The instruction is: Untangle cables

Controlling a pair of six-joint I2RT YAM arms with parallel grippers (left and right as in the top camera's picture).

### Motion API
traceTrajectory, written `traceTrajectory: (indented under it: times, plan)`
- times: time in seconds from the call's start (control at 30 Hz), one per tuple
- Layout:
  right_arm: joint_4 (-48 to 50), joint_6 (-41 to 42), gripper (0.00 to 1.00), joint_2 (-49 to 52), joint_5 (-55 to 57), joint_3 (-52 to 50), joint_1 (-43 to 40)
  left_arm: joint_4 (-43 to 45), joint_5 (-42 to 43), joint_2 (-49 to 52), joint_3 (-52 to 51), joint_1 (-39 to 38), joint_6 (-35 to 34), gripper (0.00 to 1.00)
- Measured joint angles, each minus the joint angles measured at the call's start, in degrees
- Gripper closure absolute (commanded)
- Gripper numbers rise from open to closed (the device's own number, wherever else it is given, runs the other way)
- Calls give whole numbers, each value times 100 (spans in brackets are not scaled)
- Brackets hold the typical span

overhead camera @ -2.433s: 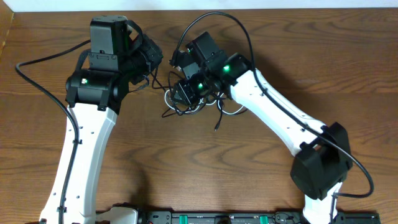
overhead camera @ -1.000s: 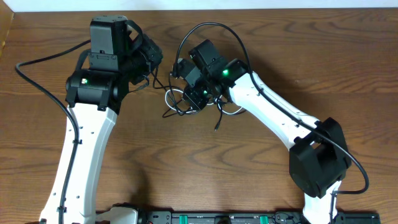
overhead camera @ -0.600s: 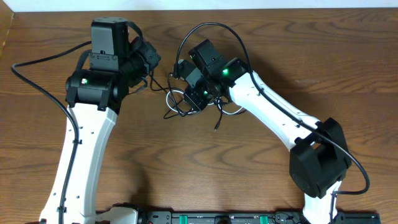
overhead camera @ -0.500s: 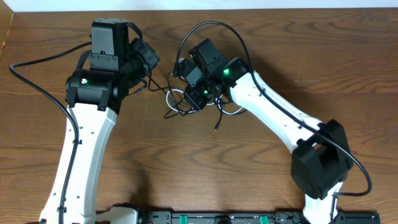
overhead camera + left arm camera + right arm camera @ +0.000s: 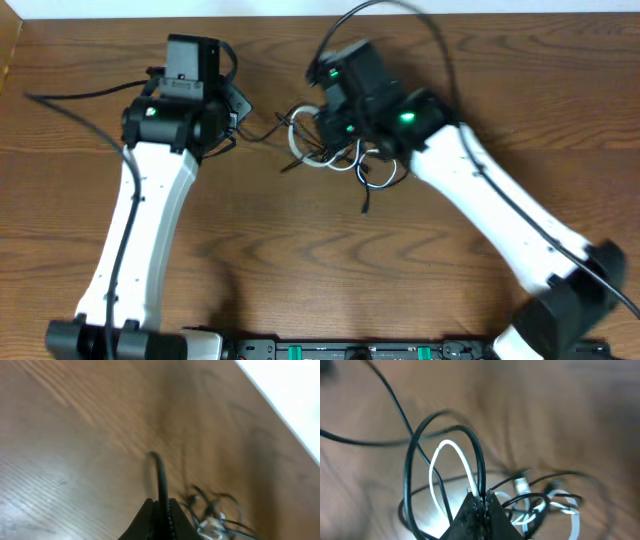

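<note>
Not much clutter here. A thick black lead (image 5: 70, 95) hangs off the left arm and trails toward the table's left edge. Another thick black lead (image 5: 430, 25) arcs over the right arm near the far edge. A black rail with green bits (image 5: 330, 350) runs along the near edge between the arm bases. From overhead, the right arm's bulky black wrist housing (image 5: 350, 75) sits right over part of the knot, so some of it is hidden.

The surface is a brown wood-grain table (image 5: 300, 260), with a pale white strip (image 5: 300, 7) behind its far edge. Both wrist views are blurry, so plug ends are hard to make out.

The tangle of thin black and white cables (image 5: 335, 155) lies toward the far middle of the table, between the two wrists but much closer to the right one. One loose black end (image 5: 365, 200) trails toward the near side.

The left gripper (image 5: 160, 509) has its fingers pressed together on a single thin black cord (image 5: 161, 477). That cord sticks up past the tips, and the rest of the heap sits just beyond, to the right in the left wrist view. Overhead, that cord (image 5: 265, 130) stretches from the left fingers across to the knot.

The right gripper (image 5: 481, 502) is also pinched tight, right in the heap. A black loop (image 5: 445, 422) and the short thin white cord (image 5: 452, 450) both run down into the tips, with more coils bunched just beside them on the right.
</note>
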Motion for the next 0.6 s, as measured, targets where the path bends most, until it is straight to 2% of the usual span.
traceTrajectory:
  times: [0.3,0.6]
  plan:
    - [103,225,99,-1108,186,4,-682,-15,9,372,0,-33,2,92]
    - [1283,636,99,-1582,223,55,-1080,-92,-42,391,0,-28,15,92]
